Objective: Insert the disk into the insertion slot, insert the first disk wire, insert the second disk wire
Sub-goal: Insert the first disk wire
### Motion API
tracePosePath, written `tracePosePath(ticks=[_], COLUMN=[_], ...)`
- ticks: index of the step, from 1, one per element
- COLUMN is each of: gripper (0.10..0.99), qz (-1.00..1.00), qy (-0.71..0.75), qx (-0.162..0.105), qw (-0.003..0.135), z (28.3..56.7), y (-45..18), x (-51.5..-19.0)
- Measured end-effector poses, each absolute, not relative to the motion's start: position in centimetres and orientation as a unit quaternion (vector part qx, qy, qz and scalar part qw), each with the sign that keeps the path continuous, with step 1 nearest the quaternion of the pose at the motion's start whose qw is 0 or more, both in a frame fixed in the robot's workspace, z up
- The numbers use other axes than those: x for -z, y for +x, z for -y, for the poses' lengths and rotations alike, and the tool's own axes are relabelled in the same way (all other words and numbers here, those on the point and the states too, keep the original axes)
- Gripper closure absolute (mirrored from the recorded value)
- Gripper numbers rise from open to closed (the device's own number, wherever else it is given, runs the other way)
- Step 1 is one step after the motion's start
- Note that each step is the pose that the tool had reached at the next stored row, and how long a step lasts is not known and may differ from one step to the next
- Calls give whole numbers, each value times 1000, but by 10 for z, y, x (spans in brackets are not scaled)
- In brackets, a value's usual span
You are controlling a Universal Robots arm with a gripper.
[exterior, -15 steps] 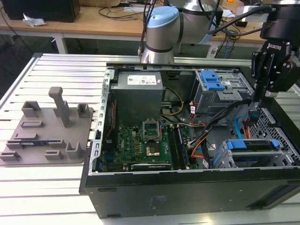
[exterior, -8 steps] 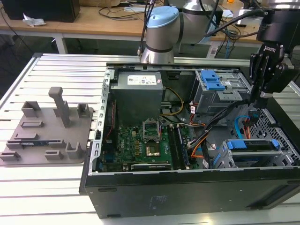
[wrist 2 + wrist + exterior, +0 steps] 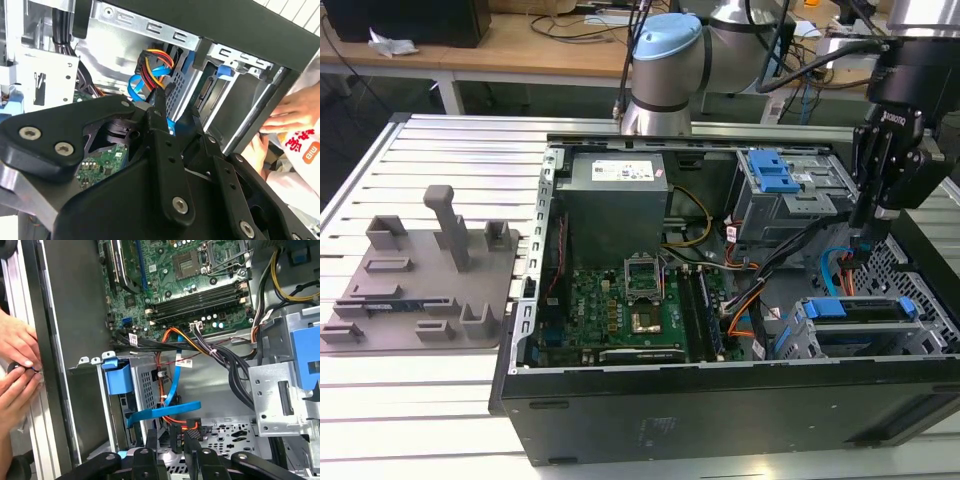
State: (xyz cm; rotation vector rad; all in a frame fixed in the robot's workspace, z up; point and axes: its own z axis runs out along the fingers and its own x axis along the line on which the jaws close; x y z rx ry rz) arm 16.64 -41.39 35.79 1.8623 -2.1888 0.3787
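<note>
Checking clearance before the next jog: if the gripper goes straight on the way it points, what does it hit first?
Likely the black plug right ahead of the gripper, then the blue flat cable beyond it; depth is unclear.

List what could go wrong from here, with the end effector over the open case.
1. A person's hands rest at the case wall close to the end effector; a sideways move might hit them.
2. The blue flat cable and red and orange wires loop just ahead; they may snag.
</note>
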Motion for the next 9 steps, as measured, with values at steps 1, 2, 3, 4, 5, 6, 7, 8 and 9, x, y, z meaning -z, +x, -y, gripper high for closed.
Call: tracePosePath(ticks=[1, 2, 3, 4, 5, 6, 7, 8, 9], gripper=[737, 737, 737, 737, 737, 737, 737, 737, 737], qz=[748, 747, 745, 743, 741, 740, 740, 740, 740], qy=[639, 641, 643, 645, 648, 649, 648, 648, 648], qx=[-131, -132, -133, -134, -136, -137, -139, -141, -143], qw=[120, 120, 118, 117, 115, 114, 113, 112, 110], z=[414, 413, 413, 412, 411, 411, 410, 409, 407], y=[166, 166, 166, 166, 166, 166, 165, 162, 161], x=[-357, -356, -354, -353, -352, -351, -350, -349, -349])
